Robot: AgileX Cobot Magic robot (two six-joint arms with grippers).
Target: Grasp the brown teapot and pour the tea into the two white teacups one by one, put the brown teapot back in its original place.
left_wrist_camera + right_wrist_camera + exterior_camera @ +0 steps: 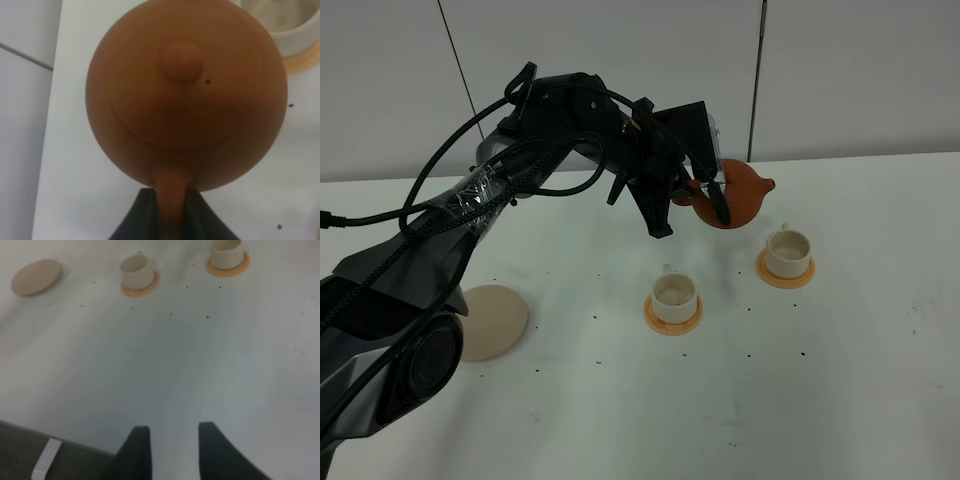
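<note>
Specks dot white table before panelled wall; left tool clamps brown teapot, right tool parted

Quick head count of what was on that tabletop, nothing fancy

There was one teapot, two cups, two orange coasters and one beige saucer, all on a single table. From up high only one arm showed, but the wrist cams gave a left gripper and a right gripper, so two of those. Also a bunch of dark specks on the tabletop, too tiny for me to count exactly.
</note>
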